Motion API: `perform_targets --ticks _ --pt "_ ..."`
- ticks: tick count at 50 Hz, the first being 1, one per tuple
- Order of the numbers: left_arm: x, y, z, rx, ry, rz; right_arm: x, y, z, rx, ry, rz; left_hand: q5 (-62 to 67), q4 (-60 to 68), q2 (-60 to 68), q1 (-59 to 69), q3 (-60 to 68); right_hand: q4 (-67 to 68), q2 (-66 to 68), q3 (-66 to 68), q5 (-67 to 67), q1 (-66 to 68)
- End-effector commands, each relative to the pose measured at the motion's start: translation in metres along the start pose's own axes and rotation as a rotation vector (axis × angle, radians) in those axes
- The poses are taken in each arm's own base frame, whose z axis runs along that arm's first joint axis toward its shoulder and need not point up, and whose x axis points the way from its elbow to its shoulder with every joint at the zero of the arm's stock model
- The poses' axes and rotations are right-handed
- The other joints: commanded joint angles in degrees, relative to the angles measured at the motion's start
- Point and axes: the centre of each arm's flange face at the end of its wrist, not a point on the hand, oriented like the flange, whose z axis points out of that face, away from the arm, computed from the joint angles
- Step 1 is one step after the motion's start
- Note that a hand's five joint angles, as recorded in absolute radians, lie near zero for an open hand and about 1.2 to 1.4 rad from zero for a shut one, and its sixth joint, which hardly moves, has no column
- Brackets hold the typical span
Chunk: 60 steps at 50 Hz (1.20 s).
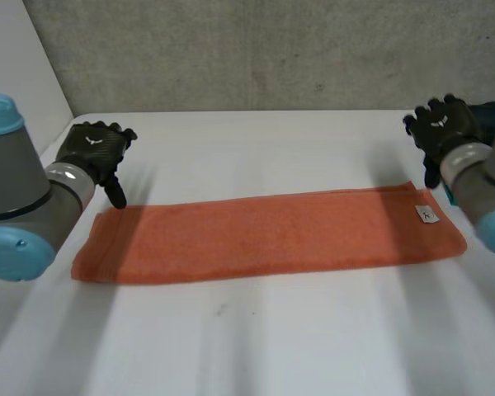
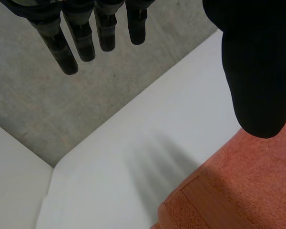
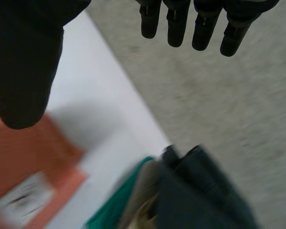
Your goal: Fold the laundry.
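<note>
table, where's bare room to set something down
Bare: the wide table strip on the robot's side of the towel, and the strip behind it between left robot hand and right robot hand. Crowded: by the clothes pile.

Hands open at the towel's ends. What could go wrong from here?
1. The left hand and right hand hang open near the far corners of the orange towel, a long strip; grasps at unequal depth could skew the fold.
2. A pile of dark and green clothes lies near the right hand's fingers, which might snag it.
</note>
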Motion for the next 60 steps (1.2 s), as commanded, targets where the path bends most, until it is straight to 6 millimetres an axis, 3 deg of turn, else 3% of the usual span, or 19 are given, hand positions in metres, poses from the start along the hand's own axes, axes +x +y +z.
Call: perform_targets --ticks 1,7,19,21,23,24,35,36,40,44,45,47,49,50,52,53,56,57,60 --pt "0.004 0.005 -0.022 0.005 0.033 0.000 -0.001 0.051 -0.046 -0.280 -0.259 0.198 -2.8 -1.6 -2.1 -0.8 -2.1 8.5 8.5 8.6 8.0 7.7" --pt "0.013 0.017 -0.027 0.018 0.059 0.001 -0.014 0.082 -0.055 -0.318 -0.307 0.236 -2.8 -1.6 -2.1 -0.8 -2.1 16.6 16.6 16.7 16.1 15.8" --pt "0.018 0.019 -0.027 0.039 0.061 0.002 -0.023 0.114 -0.030 -0.187 -0.183 0.160 -2.8 -1.6 -2.1 -0.8 -2.1 27.0 27.0 27.1 26.5 26.2" --pt "0.019 0.020 -0.028 0.038 0.064 0.002 -0.024 0.117 -0.028 -0.183 -0.180 0.159 -2.8 -1.6 -2.1 -0.8 -2.1 32.0 32.0 32.1 31.5 31.2" --pt "0.019 0.021 -0.028 0.036 0.065 0.002 -0.024 0.119 -0.024 -0.180 -0.171 0.155 -2.8 -1.6 -2.1 -0.8 -2.1 55.6 55.6 55.7 55.1 54.8" --pt "0.019 0.021 -0.028 0.034 0.064 0.002 -0.022 0.119 -0.023 -0.176 -0.160 0.150 -2.8 -1.6 -2.1 -0.8 -2.1 67.7 67.7 67.8 67.2 66.9" --pt "0.018 0.017 -0.034 0.046 0.062 0.003 0.034 0.157 -0.023 -0.321 0.078 0.123 -2.8 -1.6 -2.1 -0.8 -2.1 67.8 67.8 67.9 67.3 67.0" --pt "0.018 0.016 -0.035 0.046 0.062 0.003 0.049 0.165 -0.025 -0.350 0.112 0.092 -2.8 -1.6 -2.1 -0.8 -2.1 67.8 67.8 67.9 67.3 67.0" --pt "0.014 0.012 -0.041 0.057 0.052 0.002 0.074 0.177 -0.030 -0.418 0.154 -0.068 -2.8 -1.6 -2.1 -0.8 -2.1 67.8 67.8 67.9 67.3 67.0" --pt "0.011 0.010 -0.046 0.064 0.045 0.002 0.079 0.174 -0.029 -0.431 0.170 -0.167 -2.8 -1.6 -2.1 -0.8 -2.1 67.8 67.8 67.9 67.3 67.0" --pt "0.011 0.009 -0.047 0.068 0.043 0.002 0.078 0.170 -0.028 -0.417 0.171 -0.175 -2.8 -1.6 -2.1 -0.8 -2.1 67.8 67.8 67.9 67.3 67.0" --pt "0.009 0.007 -0.048 0.072 0.038 0.001 0.063 0.140 -0.022 -0.307 0.148 -0.194 -2.8 -1.6 -2.1 -0.8 -2.1 67.8 67.8 67.9 67.3 67.0" --pt "0.008 0.006 -0.049 0.077 0.036 0.002 0.044 0.105 -0.017 -0.176 0.121 -0.207 -2.8 -1.6 -2.1 -0.8 -2.1 67.8 67.8 67.9 67.3 67.0" --pt "0.008 0.006 -0.049 0.077 0.036 0.002 0.026 0.072 -0.017 -0.041 0.095 -0.207 -2.8 -1.6 -2.1 -0.8 -2.1 67.8 67.8 67.9 67.3 67.0" --pt "0.007 0.004 -0.050 0.083 0.032 0.000 0.005 0.040 -0.021 0.093 0.056 -0.204 -2.8 -1.6 -2.1 -0.8 -2.1 67.8 67.8 67.9 67.3 67.0" --pt "0.007 0.003 -0.050 0.085 0.029 0.000 -0.016 0.013 -0.027 0.211 0.013 -0.211 -2.8 -1.6 -2.1 -0.8 -2.1 67.8 67.8 67.9 67.3 67.0" --pt "0.006 0.001 -0.053 0.092 0.026 0.000 -0.054 -0.026 -0.043 0.379 -0.066 -0.228 -2.8 -1.6 -2.1 -0.8 -2.1 67.8 67.8 67.9 67.3 67.0" --pt "0.005 0.000 -0.053 0.093 0.024 -0.001 -0.082 -0.050 -0.058 0.487 -0.125 -0.240 -2.8 -1.6 -2.1 -0.8 -2.1 67.8 67.8 67.9 67.3 67.0" --pt "0.006 0.000 -0.056 0.094 0.027 -0.001 -0.131 -0.076 -0.081 0.627 -0.230 -0.253 -2.8 -1.6 -2.1 -0.8 -2.1 67.8 67.8 67.9 67.3 67.0"
